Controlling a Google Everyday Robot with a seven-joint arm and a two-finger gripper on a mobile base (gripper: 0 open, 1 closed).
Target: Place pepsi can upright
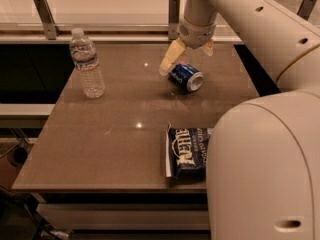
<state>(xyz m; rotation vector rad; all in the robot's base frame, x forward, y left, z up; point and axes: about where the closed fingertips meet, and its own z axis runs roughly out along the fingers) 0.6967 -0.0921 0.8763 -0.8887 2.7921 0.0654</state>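
Observation:
The pepsi can, dark blue with a silver end, lies on its side on the brown table, right of centre towards the back. My gripper hangs just above and behind the can. It is open, with one yellow finger at the can's left and the other finger up at its right. The fingers straddle the can without closing on it.
A clear water bottle stands upright at the back left. A dark-blue chip bag lies near the front edge, partly hidden by my arm's bulk. A railing with metal posts runs behind the table.

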